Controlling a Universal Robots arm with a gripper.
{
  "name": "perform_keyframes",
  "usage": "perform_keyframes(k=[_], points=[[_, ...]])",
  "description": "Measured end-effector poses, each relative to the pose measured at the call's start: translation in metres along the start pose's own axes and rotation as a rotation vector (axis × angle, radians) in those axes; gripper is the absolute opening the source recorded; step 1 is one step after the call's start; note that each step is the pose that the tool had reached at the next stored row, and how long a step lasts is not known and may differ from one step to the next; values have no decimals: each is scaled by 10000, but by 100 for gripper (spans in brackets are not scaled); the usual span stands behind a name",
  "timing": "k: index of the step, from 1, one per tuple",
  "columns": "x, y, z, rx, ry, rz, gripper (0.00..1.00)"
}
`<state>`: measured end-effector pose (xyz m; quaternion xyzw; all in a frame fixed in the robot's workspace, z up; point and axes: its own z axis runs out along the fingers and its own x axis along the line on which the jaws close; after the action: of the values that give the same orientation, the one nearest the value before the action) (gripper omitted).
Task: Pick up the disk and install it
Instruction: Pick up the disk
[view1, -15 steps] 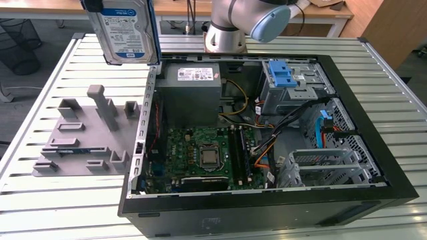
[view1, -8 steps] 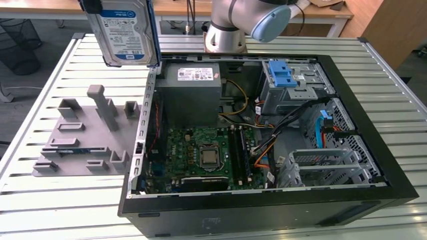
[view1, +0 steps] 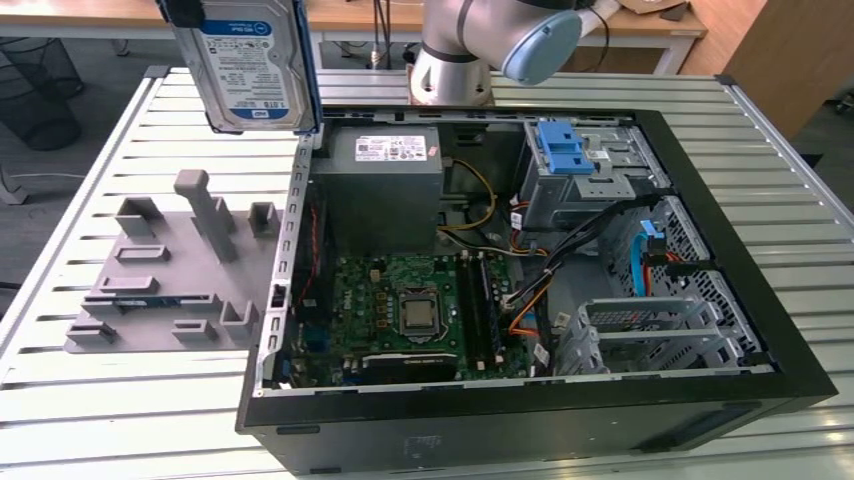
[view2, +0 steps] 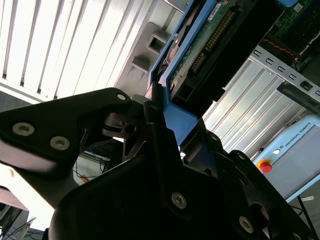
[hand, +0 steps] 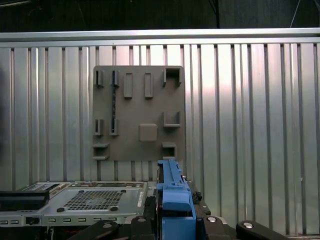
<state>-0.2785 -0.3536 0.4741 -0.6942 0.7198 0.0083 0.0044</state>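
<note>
Disk (view1: 247, 65), exterior view: hangs upright in the air, far back on the exterior view's left. Its label faces the camera, and its blue carrier frame (view1: 308, 70) runs down the edge on the exterior view's right.
Disk's place, exterior view: outside the open computer case (view1: 534, 400), above the slatted worktop (view1: 120, 420) and beyond the grey fixture plate (view1: 174, 275). Its lower corner is seen just at the case's far left corner.
Computer case, exterior view: lies open on its side. Inside are the grey power supply (view1: 380, 190), the motherboard (view1: 407, 300), a blue latch piece (view1: 567, 150) at far right and a metal drive cage (view1: 641, 330) at near right.
Robot arm (view1: 454, 50), exterior view: rises at the far edge of the worktop, behind the case.
Tool (view2: 172, 117), second wrist view: its black fingers (view2: 155, 125) are clamped tight on the blue carrier frame (view2: 177, 120) at one end of the disk (view2: 210, 35). The disk's circuit-board side and connector pins face the camera.
Surroundings, second wrist view: worktop slats (view2: 65, 40) and part of the fixture plate (view2: 150, 45) lie beyond the disk.
Tool (hand: 175, 224), first wrist view: grips the blue carrier frame (hand: 172, 195), which is seen edge-on.
Surroundings, first wrist view: the fixture plate (hand: 137, 112) lies flat on the worktop (hand: 250, 125), well apart from the disk. A perforated wall of the computer case (hand: 90, 200) sits just beside the frame.
</note>
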Motion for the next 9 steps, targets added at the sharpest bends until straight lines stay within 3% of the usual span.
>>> perform_keyframes(k=[9], points=[[14,-1,0,1,-1,0,36]])
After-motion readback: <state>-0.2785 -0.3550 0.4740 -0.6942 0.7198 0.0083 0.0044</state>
